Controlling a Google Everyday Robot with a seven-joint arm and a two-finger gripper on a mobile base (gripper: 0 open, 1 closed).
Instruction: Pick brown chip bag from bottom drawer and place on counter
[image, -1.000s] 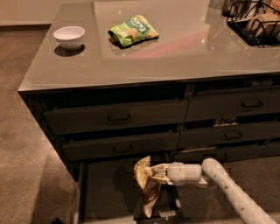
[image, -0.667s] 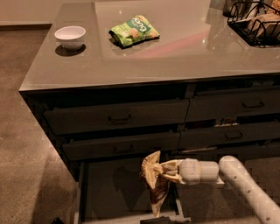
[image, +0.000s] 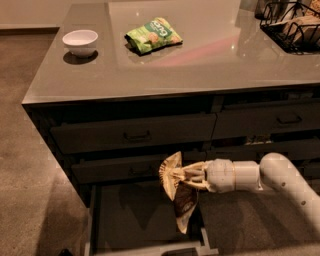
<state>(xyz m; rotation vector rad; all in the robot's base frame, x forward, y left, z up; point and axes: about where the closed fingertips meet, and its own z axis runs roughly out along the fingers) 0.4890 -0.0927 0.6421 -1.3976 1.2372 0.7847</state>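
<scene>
My gripper is shut on the brown chip bag, pinching its cream upper end. The bag hangs down from the fingers, dark brown with a pale label, in the air above the open bottom drawer. The white arm reaches in from the right, level with the middle drawer front. The drawer's dark interior shows below the bag. The grey-beige counter lies above and behind the gripper.
On the counter stand a white bowl at the left, a bright green snack bag in the middle and a black wire basket at the right. Two upper drawers with bar handles are shut. Brown floor lies to the left.
The gripper has lifted the brown chip bag higher out of the bottom drawer and drawn it slightly right. The arm has risen with it.
</scene>
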